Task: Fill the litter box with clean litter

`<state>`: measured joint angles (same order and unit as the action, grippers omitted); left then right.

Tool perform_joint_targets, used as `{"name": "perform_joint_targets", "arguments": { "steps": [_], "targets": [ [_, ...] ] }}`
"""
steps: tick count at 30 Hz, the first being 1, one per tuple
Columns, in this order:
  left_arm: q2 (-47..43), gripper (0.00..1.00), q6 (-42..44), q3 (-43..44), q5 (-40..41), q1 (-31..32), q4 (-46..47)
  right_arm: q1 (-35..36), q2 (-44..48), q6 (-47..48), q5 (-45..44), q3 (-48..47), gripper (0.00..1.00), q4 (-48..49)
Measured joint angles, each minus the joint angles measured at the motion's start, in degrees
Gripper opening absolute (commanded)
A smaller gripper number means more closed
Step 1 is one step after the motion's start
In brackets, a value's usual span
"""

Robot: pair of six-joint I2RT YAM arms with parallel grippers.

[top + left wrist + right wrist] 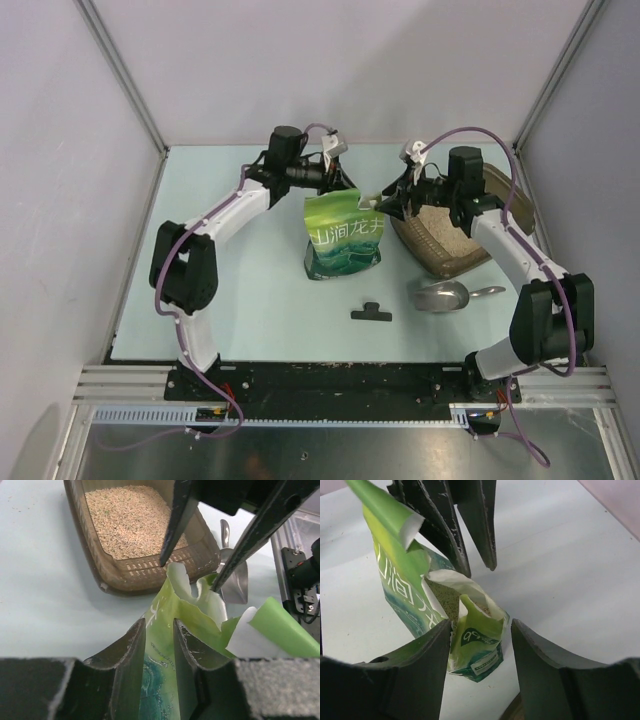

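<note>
From my station I see the green bag standing upright mid-table, just left of the litter box, which lies on the right side of the table and is already carrying a layer of clean litter across its floor. The left gripper stands part open at the top edge of the bag, with a clear gap between its 2 fingers. The right gripper stands spread at the bag's far upper corner, nearest the box: the torn mouth sits between its jaws, 1 finger close against the film and the other clearly apart from it, so it grips nothing. On the right wrist camera I can see pale granules inside the open mouth. A loose flap of the bag's top curls up beside the left fingers. The silver scoop rests on the table just in front of the box, and a small black clip lies in front of the bag, apart from both.
</note>
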<state>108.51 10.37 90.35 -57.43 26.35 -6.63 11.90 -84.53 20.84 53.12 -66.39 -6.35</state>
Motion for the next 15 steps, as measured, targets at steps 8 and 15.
{"name": "perform_joint_targets", "arguments": {
  "steps": [8, 15],
  "targets": [
    [0.1, 0.29, -1.4, 0.0, -3.2, 0.0, 0.1, -0.5, -4.3, -4.1, 4.8, 0.0, 0.61, 5.5],
    [0.3, 0.27, -3.1, 0.0, -4.8, 0.0, 0.1, -0.7, -5.8, -6.1, 9.0, 0.0, 0.61, 8.9]
  ]
}}
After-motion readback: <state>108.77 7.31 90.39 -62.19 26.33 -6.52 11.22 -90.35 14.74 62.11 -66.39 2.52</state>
